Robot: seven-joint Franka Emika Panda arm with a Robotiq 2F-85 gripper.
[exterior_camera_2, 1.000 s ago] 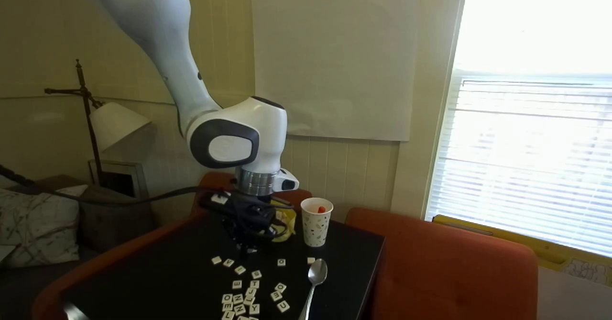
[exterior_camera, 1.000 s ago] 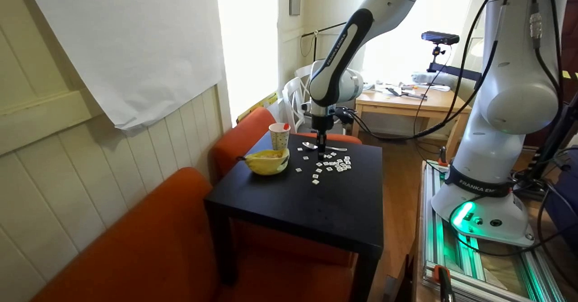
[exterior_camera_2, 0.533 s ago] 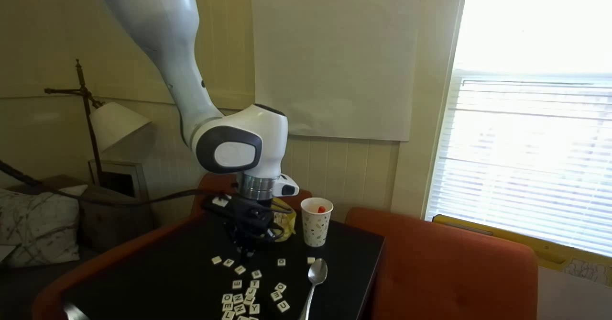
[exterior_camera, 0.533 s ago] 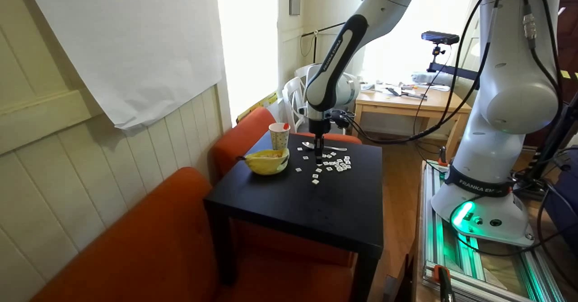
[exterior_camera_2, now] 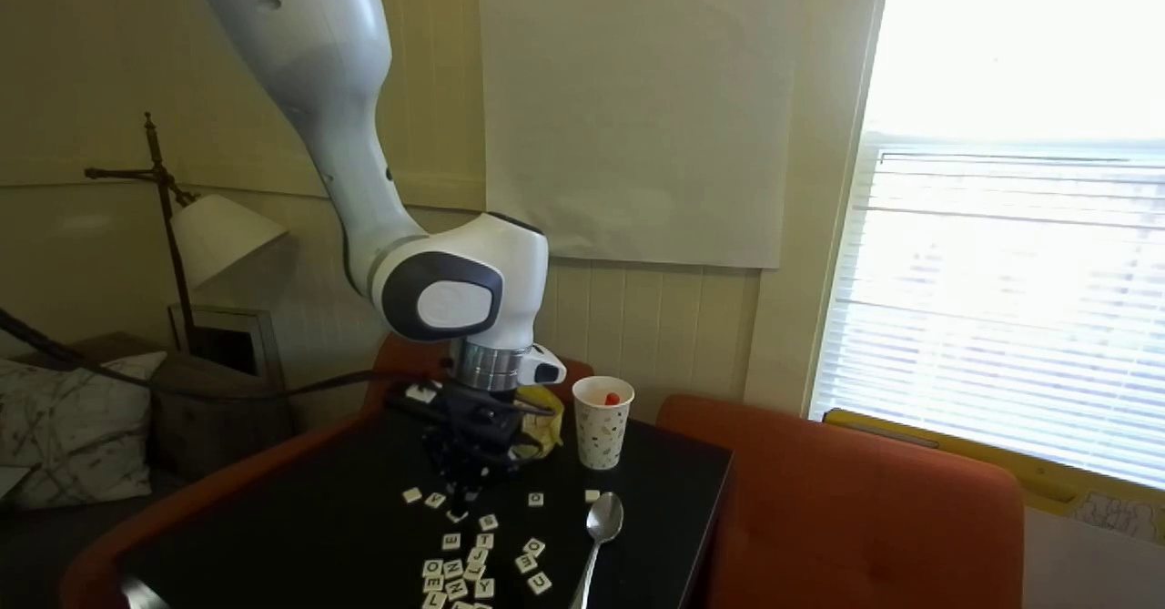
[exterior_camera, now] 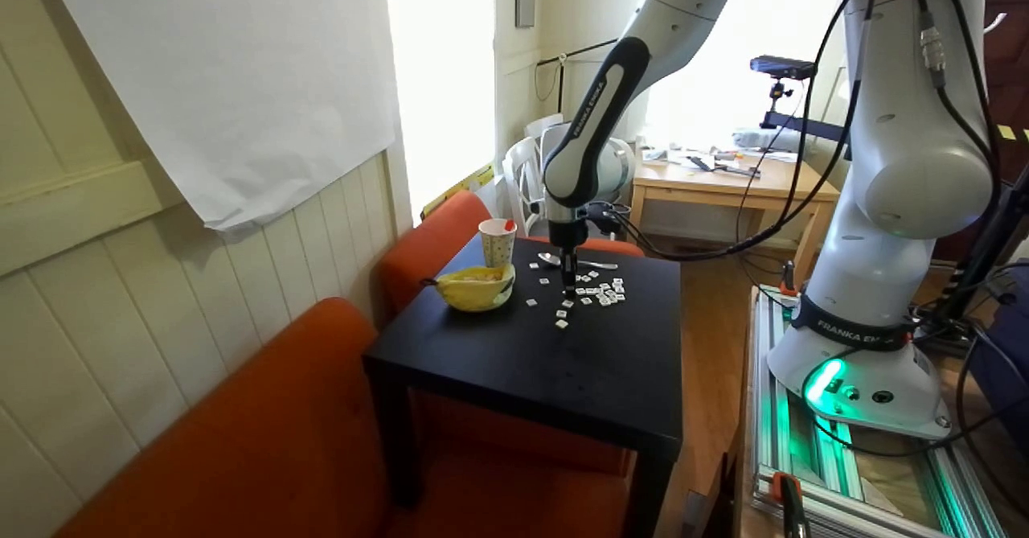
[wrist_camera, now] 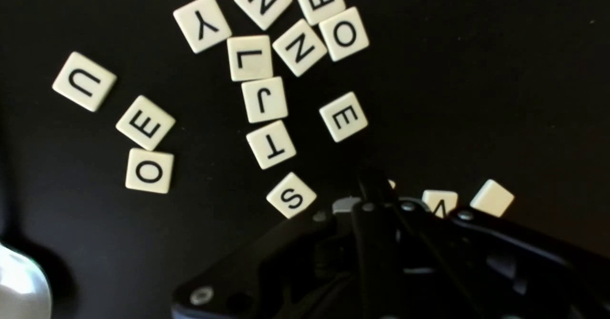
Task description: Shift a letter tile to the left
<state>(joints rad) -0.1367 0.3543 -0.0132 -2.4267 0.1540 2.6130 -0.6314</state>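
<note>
Cream letter tiles with black letters are scattered on the black table [exterior_camera: 498,361]. My gripper [wrist_camera: 376,185] points down among them, its fingers together and nothing visible between them. One tile [wrist_camera: 392,184] is mostly hidden behind the fingertips in the wrist view. In an exterior view the same tile [exterior_camera_2: 457,517] peeks out just below the gripper [exterior_camera_2: 461,502]; whether they touch, I cannot tell. To one side of the fingers lies the S tile [wrist_camera: 291,196], to the other a V-like tile [wrist_camera: 439,202] and a blank one [wrist_camera: 492,198]. The E tile [wrist_camera: 343,117] sits farther ahead.
A T tile [wrist_camera: 271,144] and several more tiles form a loose cluster. A metal spoon [exterior_camera_2: 604,520] lies near the table's edge. A patterned paper cup [exterior_camera: 498,244] and a yellow bowl [exterior_camera: 474,293] stand on the same table.
My gripper has come down and shifted over one tile, which its tip now partly covers. The fingers have stayed together, and no tile has visibly moved.
</note>
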